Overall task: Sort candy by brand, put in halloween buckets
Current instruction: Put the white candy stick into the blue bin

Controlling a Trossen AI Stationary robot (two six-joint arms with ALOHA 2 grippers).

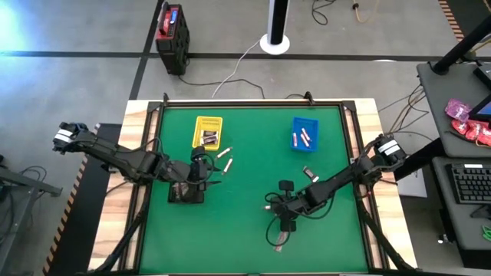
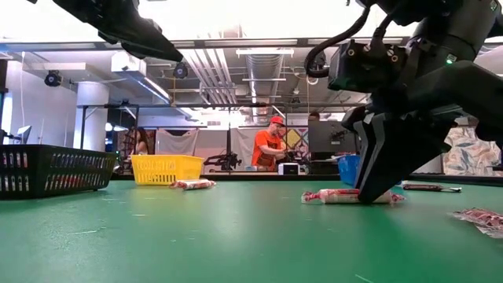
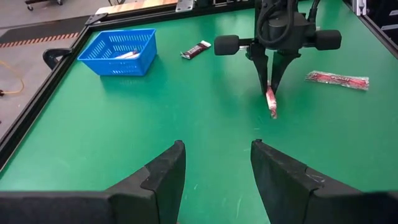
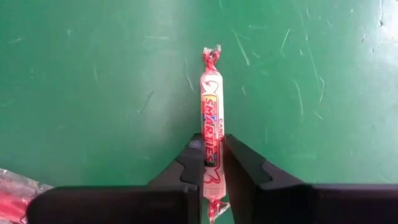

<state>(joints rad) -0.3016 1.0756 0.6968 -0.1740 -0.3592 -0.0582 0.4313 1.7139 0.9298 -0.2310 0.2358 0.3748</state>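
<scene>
One candy roll (image 4: 211,134) pinched mid-length by our right gripper (image 4: 212,163) | light, crinkly, slippery, we judge | left gripper (image 3: 214,171) wide, idle

"SMARTIES" — on candy roll (image 4: 211,144)

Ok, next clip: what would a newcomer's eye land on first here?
The right end effector, at the mat's near middle, pinched onto a Smarties roll lying flat on the green mat. Then the yellow bin and blue bin at the far side, and the left end effector open over the black bin.
</scene>
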